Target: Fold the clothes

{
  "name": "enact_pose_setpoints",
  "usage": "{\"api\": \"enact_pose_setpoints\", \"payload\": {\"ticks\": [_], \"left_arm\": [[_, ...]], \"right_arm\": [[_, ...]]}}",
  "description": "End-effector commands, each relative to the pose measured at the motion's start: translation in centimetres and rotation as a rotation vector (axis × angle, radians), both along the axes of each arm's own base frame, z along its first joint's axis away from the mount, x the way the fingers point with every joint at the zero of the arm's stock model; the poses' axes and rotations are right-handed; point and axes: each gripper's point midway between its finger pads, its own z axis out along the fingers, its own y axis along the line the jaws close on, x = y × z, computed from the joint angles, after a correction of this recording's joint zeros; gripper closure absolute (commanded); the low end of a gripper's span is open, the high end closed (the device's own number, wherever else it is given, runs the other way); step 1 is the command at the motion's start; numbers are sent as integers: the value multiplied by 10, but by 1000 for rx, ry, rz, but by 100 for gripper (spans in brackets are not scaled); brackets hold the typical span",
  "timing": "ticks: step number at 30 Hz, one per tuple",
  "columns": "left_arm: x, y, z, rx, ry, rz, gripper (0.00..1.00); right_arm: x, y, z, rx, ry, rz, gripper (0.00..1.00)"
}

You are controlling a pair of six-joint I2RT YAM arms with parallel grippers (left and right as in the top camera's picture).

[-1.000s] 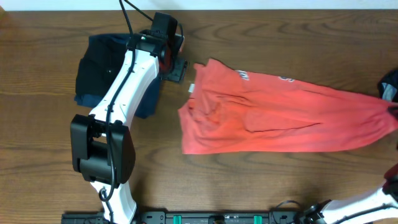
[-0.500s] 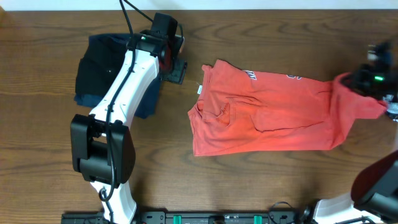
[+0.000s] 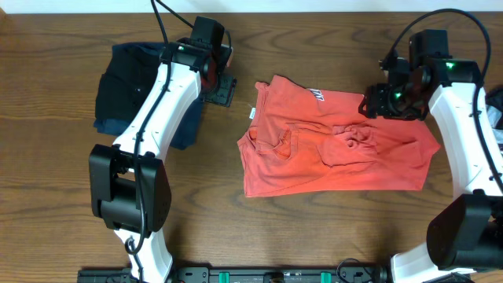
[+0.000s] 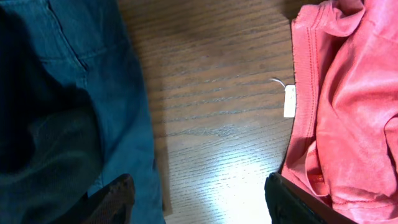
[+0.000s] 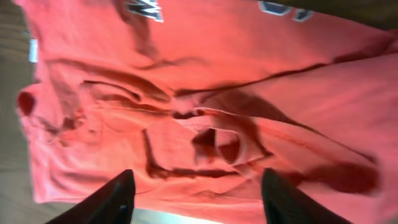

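right tool (image 5: pixel 198 182) stands wide with nothing between its fingers, hovering over the rumpled middle of the coral-red t-shirt (image 3: pixel 330 145). left tool (image 4: pixel 200 185) is wide and empty too, above bare worktop (image 3: pixel 63 196), between the shirt's collar edge and the folded navy garment (image 4: pixel 93 93), which lies with a black garment (image 3: pixel 118 75) on the left arm's side.

the shirt lies on the worktop centre-right as a rough wide rectangle. white lettering (image 3: pixel 316 95) shows along its far edge, a small white label (image 4: pixel 290 101) sits at the collar, and creases bunch in the middle.

from those folds, i judge the cloth light, soft and limp. it should sag and drag rather than hold shape, and it won't break. the best hold is probably a pinch on an edge or corner, not the loose middle, where a single layer may lift alone.
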Motion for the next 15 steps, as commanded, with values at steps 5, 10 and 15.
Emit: {"api": "enact_pose_setpoints", "payload": {"ticks": [5, 10, 15], "left_arm": [[-2, 2, -1, 12, 11, 0, 31], [-2, 2, -1, 12, 12, 0, 30], [-2, 2, -1, 12, 12, 0, 30]], "right_arm": [[-3, -66, -3, -51, 21, -230, 25], [-18, -102, -13, -62, 61, -336, 29], [-45, -114, -49, -83, 169, -420, 38]]}}
